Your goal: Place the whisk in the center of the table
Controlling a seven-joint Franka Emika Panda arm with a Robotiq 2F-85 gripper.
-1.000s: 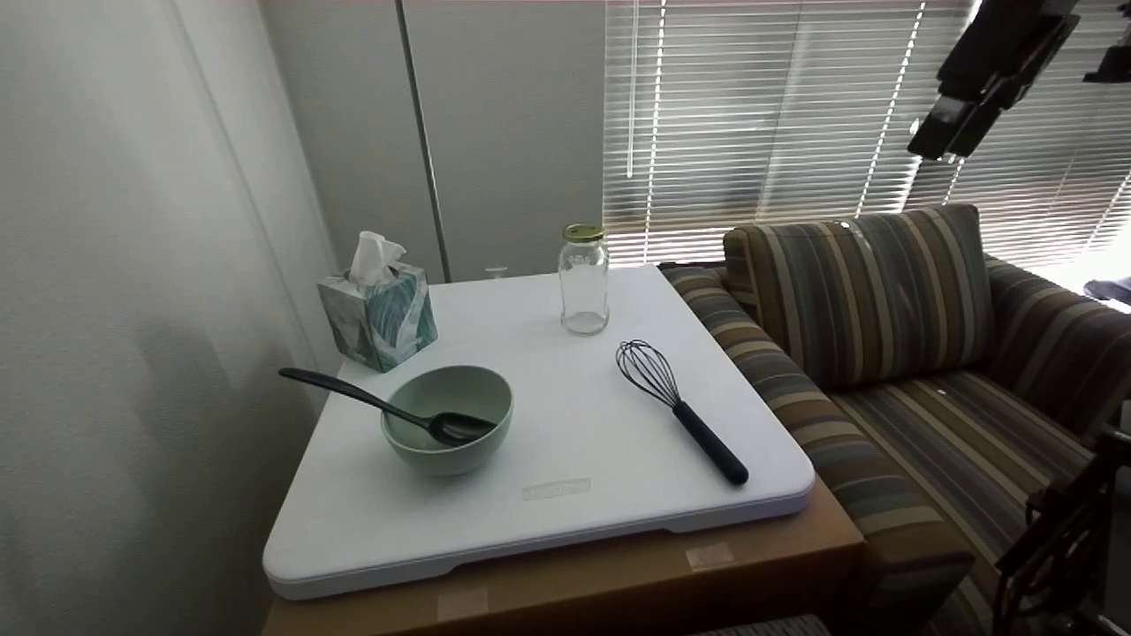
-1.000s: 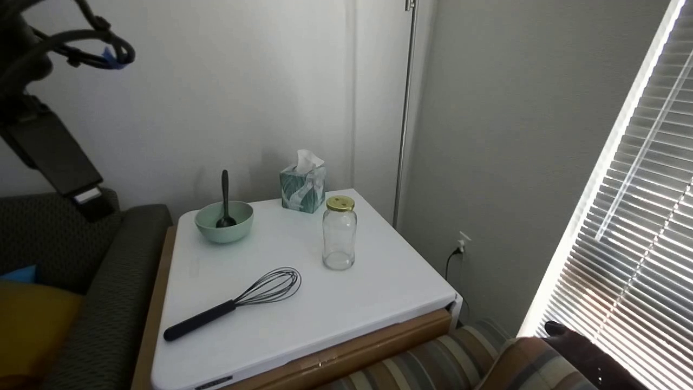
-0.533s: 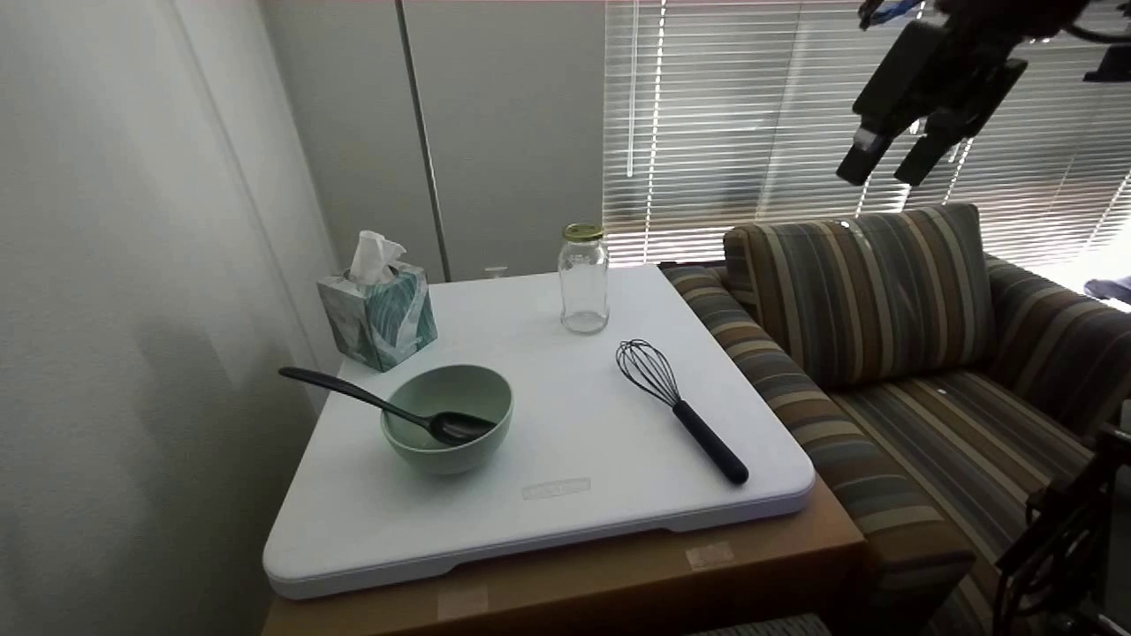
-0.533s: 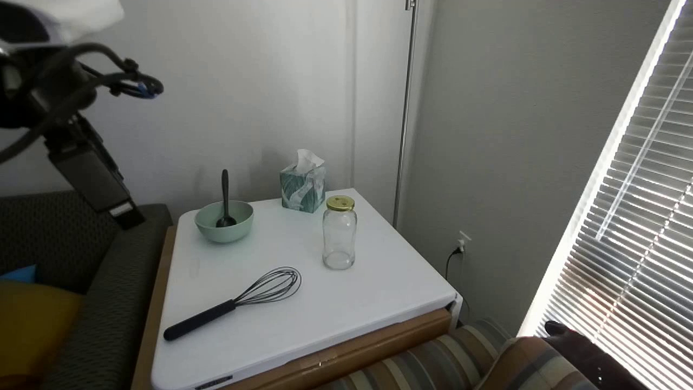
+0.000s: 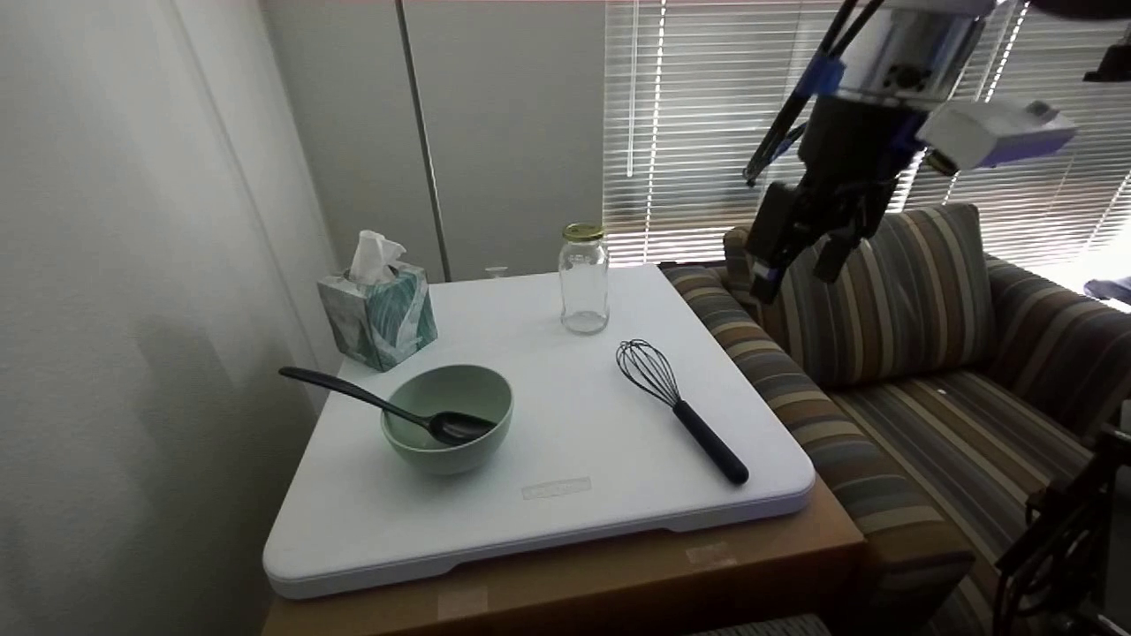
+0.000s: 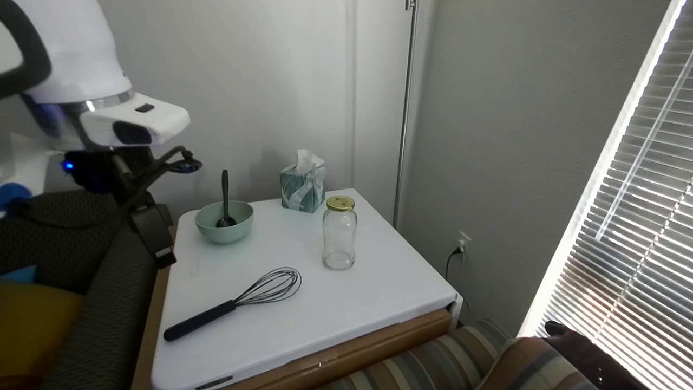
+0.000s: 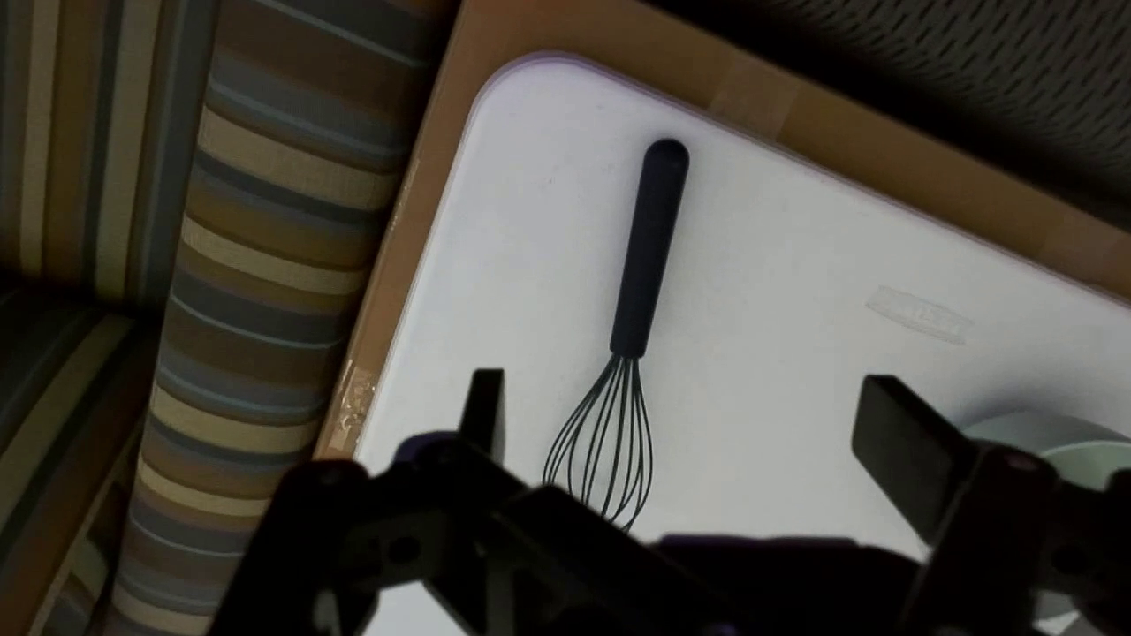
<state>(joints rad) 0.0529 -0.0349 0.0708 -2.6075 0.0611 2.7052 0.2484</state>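
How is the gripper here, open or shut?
Open: the wrist view shows the gripper with its fingers wide apart, and the whisk lies unheld on the table.

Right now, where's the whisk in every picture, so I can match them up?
In an exterior view: whisk, lower right of center.
In an exterior view: whisk, lower left of center.
Wrist view: whisk, near the middle, handle up.
Landmark in all three: green bowl, partly showing in the wrist view.

Grey walls [image 6: 514, 135], bright slatted blinds [image 5: 724, 115], striped sofa [image 5: 954, 433]
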